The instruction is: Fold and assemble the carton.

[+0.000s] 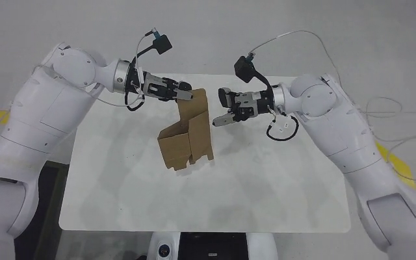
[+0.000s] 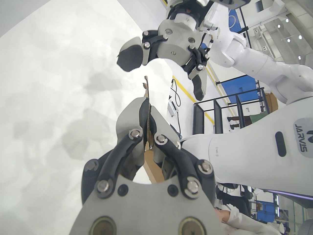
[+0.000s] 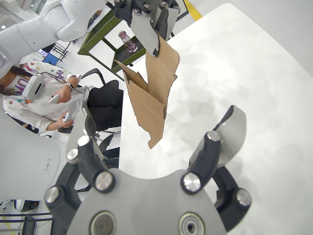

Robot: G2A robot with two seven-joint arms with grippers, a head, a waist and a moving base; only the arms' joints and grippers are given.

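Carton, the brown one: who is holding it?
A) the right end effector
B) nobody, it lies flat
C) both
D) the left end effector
D: the left end effector is shut on the carton's upper edge, while the right end effector stands open, gripping nothing.

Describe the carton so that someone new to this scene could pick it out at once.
Start at the white table between the two arms. Near its middle is a half-folded carton, its top edge pinched by the left pincer while the right pincer is open beside it. It is the only brown cardboard among white and grey.
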